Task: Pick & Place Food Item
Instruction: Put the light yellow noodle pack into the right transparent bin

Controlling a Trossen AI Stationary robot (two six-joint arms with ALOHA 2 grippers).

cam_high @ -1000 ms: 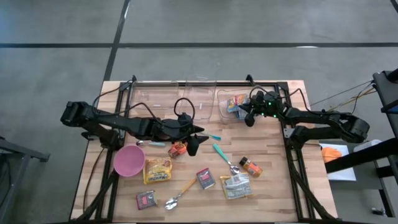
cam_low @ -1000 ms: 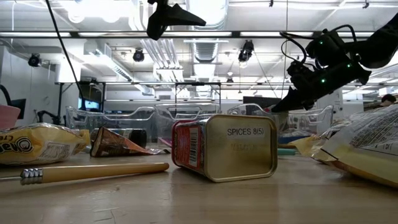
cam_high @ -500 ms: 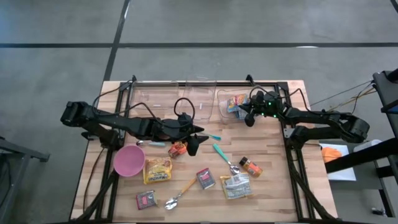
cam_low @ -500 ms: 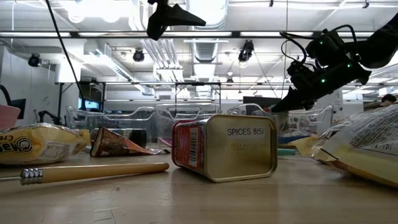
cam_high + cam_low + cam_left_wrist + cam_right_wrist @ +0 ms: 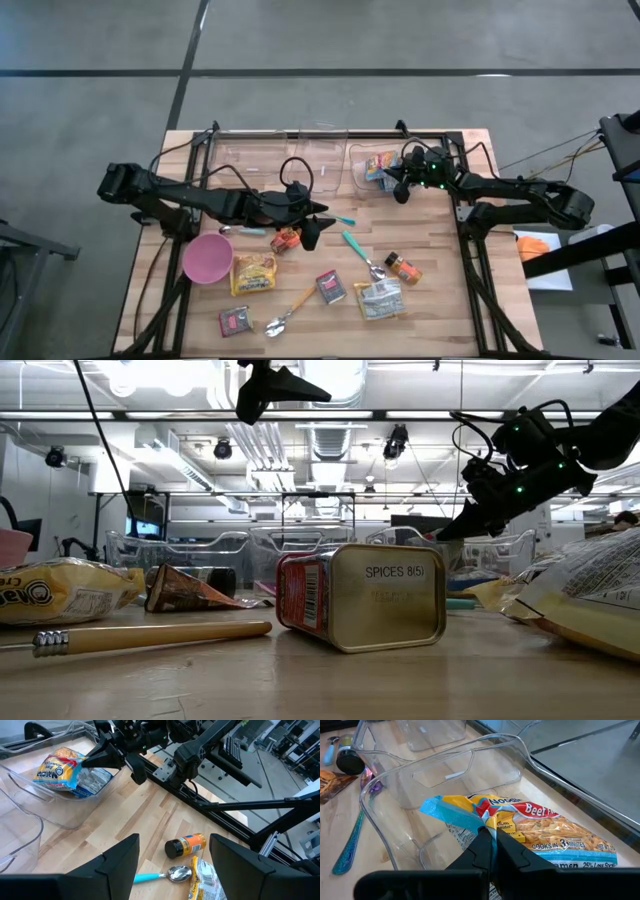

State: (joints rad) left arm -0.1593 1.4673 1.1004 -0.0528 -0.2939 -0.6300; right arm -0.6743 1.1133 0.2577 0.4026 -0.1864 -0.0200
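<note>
- Table (image 5: 440, 320) of pale wood planks carries everything, with both arms reaching in from the sides.
- Left arm stretches across the middle; its end effector (image 5: 312, 236) hangs above the table near a brown packet (image 5: 285, 240), fingers (image 5: 120, 865) standing apart with nothing between them.
- Right arm reaches to the far edge; its end effector (image 5: 399, 190) sits at the rim of the right-hand bin, fingers (image 5: 487, 852) pressed together, tips touching the noodle packet.
- Clear bins (image 5: 330, 155) line the far edge; the right bin (image 5: 470, 750) holds the noodle packet (image 5: 545, 837), which lies on another packet.
- Pink bowl (image 5: 207, 258) sits left of centre, a yellow packet (image 5: 253, 272) just beside it.
- Spice tin (image 5: 360, 598) lies on its side, close to the low camera.
- Wooden-handled utensil (image 5: 150, 635) lies left of the tin.
- Orange spice bottle (image 5: 186, 845) lies on its side, next to a teal-handled spoon (image 5: 165, 876).
</note>
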